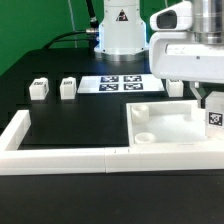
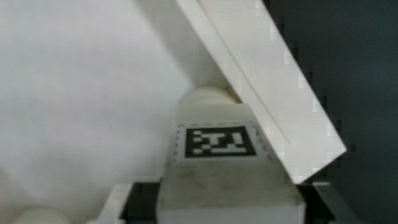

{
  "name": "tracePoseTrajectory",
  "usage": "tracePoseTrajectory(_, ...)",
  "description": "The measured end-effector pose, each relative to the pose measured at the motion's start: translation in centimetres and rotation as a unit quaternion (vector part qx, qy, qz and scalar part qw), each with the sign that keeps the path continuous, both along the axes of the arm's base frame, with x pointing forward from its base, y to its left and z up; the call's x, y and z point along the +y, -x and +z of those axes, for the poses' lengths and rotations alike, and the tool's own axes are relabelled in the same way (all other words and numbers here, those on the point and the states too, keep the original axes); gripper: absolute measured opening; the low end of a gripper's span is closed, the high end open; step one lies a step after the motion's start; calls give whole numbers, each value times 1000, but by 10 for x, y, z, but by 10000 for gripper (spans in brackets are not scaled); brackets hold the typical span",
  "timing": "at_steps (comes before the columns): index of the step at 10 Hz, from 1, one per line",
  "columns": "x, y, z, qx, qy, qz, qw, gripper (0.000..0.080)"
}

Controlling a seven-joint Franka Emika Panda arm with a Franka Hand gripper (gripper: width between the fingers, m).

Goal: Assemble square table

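Note:
The square table top (image 1: 165, 122) is a white slab with a raised rim and a round corner socket, lying at the exterior view's right. My gripper (image 1: 211, 107) hangs at the slab's right edge, shut on a small white tagged leg (image 1: 215, 117). In the wrist view that leg (image 2: 222, 142) sits between my dark fingers (image 2: 176, 196), tag facing the camera, with my gripper (image 2: 240, 196) closed around its body. The slab's rim (image 2: 267, 80) runs diagonally beside it. Two more legs (image 1: 39, 89) (image 1: 68, 87) stand at the left, and a third leg (image 1: 176, 88) stands behind the slab.
Long white fence bars (image 1: 100, 156) run along the front, with another bar (image 1: 22, 132) at the left. The marker board (image 1: 118, 84) lies flat at the back middle. The robot's white base (image 1: 118, 30) stands behind it.

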State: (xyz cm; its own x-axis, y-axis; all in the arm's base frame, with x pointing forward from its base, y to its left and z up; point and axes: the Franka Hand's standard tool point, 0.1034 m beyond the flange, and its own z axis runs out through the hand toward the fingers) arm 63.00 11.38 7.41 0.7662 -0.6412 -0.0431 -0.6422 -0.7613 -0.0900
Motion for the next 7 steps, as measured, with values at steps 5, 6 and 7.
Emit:
tracePoseTrajectory(5, 4, 0, -1, 55, -29, -349, 935, 291)
tracePoseTrajectory(6, 6, 0, -3, 60, -31, -397, 916, 291)
tracePoseTrajectory(7, 6, -1, -2, 65, -33, -448, 891, 291)
